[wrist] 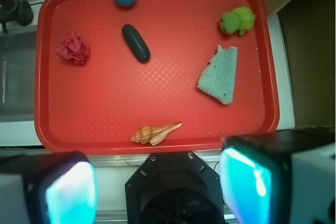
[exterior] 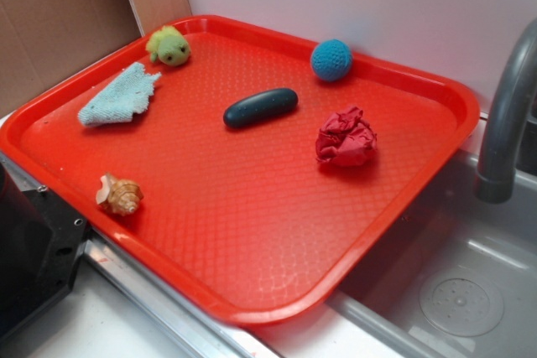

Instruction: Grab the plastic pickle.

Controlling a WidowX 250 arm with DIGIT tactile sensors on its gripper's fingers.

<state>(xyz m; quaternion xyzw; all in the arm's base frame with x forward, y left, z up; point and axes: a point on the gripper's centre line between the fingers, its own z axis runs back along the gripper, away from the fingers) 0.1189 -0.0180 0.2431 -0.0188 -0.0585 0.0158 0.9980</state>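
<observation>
The smooth, dark green-black capsule-shaped plastic pickle (exterior: 260,108) is lying flat on the red textured plastic tray (exterior: 252,232), just above centre in the exterior view and in the upper-left-of-centre area of the wrist view. It is sitting well apart from every neighbour: the blue crocheted ball (exterior: 331,60) toward the upper right, the crumpled red cloth wad (exterior: 346,137) to its right, the yellow-green plush toy (exterior: 169,46) and pale blue rag (exterior: 120,95) at upper left, and the tan spiral seashell (exterior: 119,195) at lower left.

The gripper (wrist: 170,187) is showing in the wrist view only, at the bottom edge, hovering off the tray's near rim with fingers spread wide and holding nothing.

Assessment: the pickle is appearing rigid, light and glossy, so likely slippery. Rounded ends are offering poor purchase; closing across the short width at mid-length seems the soundest hold, with the fingers squared to its long axis.
</observation>
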